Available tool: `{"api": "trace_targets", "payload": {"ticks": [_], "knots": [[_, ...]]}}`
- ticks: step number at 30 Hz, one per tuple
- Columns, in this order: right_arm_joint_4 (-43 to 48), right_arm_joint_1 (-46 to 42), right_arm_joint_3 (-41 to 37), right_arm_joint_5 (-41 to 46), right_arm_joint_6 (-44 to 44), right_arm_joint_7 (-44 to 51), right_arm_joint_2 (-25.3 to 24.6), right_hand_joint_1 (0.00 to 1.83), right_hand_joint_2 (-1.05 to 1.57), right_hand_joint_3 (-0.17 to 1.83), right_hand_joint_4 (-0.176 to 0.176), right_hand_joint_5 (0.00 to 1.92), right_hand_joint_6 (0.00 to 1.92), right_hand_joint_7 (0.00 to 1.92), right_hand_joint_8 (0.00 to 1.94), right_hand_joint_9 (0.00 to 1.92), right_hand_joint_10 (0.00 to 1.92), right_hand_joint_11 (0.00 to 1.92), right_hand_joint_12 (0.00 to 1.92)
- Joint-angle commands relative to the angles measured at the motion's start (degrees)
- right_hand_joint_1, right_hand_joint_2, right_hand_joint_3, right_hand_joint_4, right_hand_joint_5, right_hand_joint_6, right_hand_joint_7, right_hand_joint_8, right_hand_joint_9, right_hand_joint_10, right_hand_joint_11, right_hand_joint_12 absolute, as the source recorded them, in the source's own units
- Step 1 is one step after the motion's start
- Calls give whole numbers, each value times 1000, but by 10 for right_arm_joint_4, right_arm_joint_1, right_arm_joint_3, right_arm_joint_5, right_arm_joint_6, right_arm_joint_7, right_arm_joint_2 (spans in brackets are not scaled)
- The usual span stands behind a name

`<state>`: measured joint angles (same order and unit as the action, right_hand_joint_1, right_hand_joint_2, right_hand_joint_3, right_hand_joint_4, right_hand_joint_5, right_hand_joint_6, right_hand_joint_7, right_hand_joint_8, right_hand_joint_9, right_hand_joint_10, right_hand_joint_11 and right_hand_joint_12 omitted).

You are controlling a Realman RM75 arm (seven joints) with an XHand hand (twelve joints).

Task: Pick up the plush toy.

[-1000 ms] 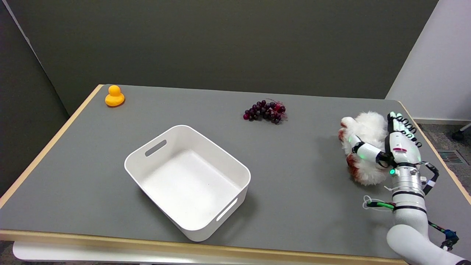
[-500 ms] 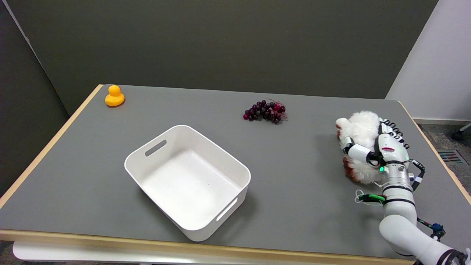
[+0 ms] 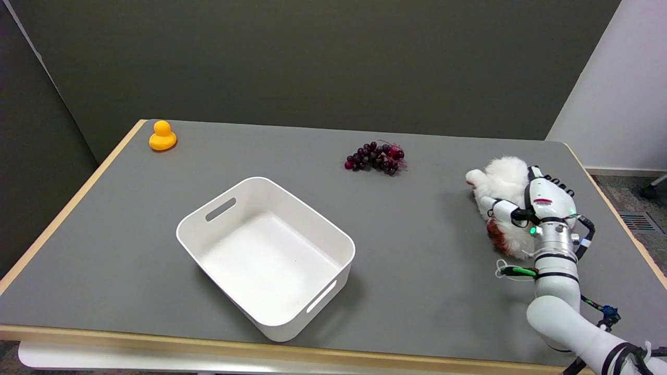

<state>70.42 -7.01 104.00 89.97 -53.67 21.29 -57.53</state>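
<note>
At the table's right side, well to the right of the white rectangular plastic bin (image 3: 266, 255), we find the fluffy white plush toy with reddish-brown patches (image 3: 499, 183) lying on the grey table top (image 3: 427, 250). Only one view is given, the head view, and all that follows is read from it.

We see the right hand (image 3: 526, 205), black and white, laid over the toy from the toy's right, with the thumb crossing the toy's near side and the other fingers curved round its far side. We read this as a hand wrapped on the toy; whether the toy's underside has left the table we cannot tell, since a shadow lies close beneath it. The white arm rises from the lower right corner to the wrist.

Beyond the bin, toward the far edge, lies a bunch of dark purple artificial grapes (image 3: 376, 157); far to the bin's upper left, near the table's corner, sits a small orange-yellow rubber duck (image 3: 162, 136). Both are well apart from the toy.

We judge the step in hand to be the grasp itself, at or near completion. The next move, in our judgement, calls for a firm, even squeeze on the soft pile and a straight lift, since plush compresses and may slip from a loose hold.
</note>
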Motion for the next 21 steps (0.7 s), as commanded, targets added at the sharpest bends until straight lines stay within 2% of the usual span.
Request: {"api": "trace_targets", "payload": {"ticks": [1,13,21], "knots": [[29,28,-20,-160,-29,-46,-5,1329,1167,247,-176,469,1554,729,1472,725,1665,675,1921],[138,46,-24,-362,-34,-183,0,1331,1156,256,-176,476,1557,745,1451,730,1650,699,1921],[200,80,53,-481,-34,-323,3,1329,1153,260,-163,488,1580,732,1443,744,1626,707,1921]]}}
